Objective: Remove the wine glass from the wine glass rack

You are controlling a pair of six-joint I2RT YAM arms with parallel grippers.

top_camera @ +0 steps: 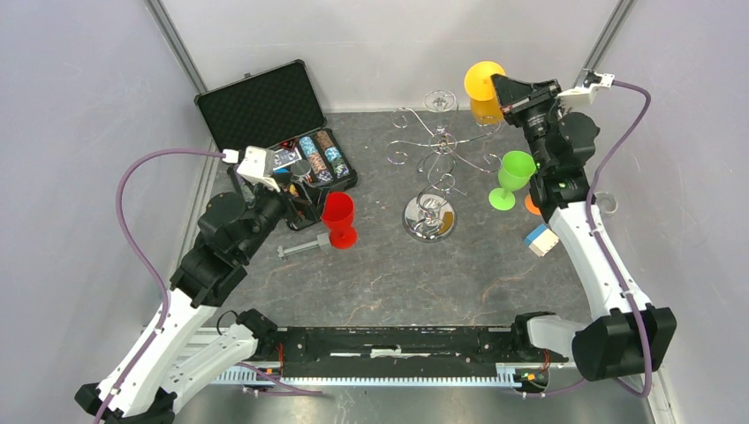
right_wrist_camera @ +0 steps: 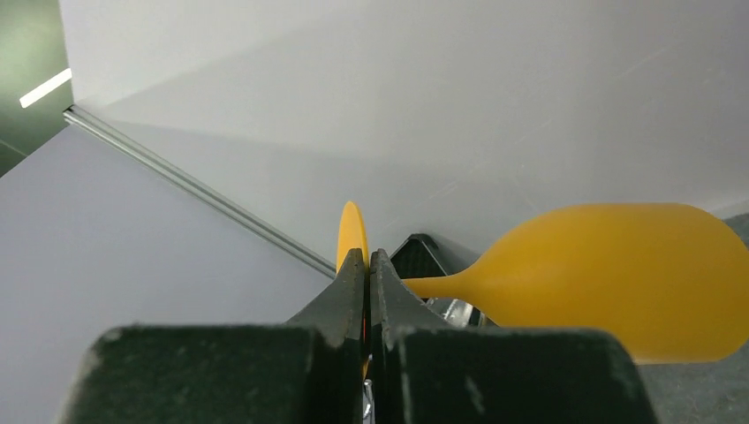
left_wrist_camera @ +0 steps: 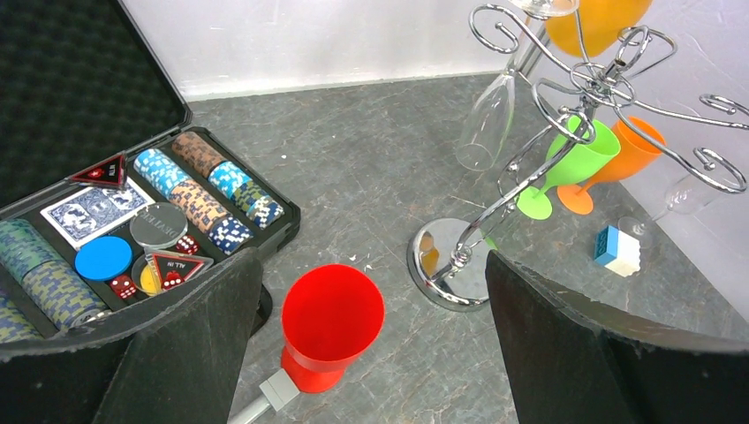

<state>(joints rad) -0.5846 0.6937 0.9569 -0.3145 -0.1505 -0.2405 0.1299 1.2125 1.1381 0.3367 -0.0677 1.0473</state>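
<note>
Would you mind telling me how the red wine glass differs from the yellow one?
The red wine glass is red and the yellow wine glass is yellow. The red one stands upright on the table, while the yellow one is up by the rack's top. No gripper holds the red one, but the right gripper is shut on the yellow one's foot. Both are opaque, stemmed glasses.

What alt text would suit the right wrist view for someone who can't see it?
Two black fingers, seen from just behind, are pinched shut near the foot of a yellow glass, which lies sideways with its bowl pointing right. Mostly pale walls show behind it.
</note>
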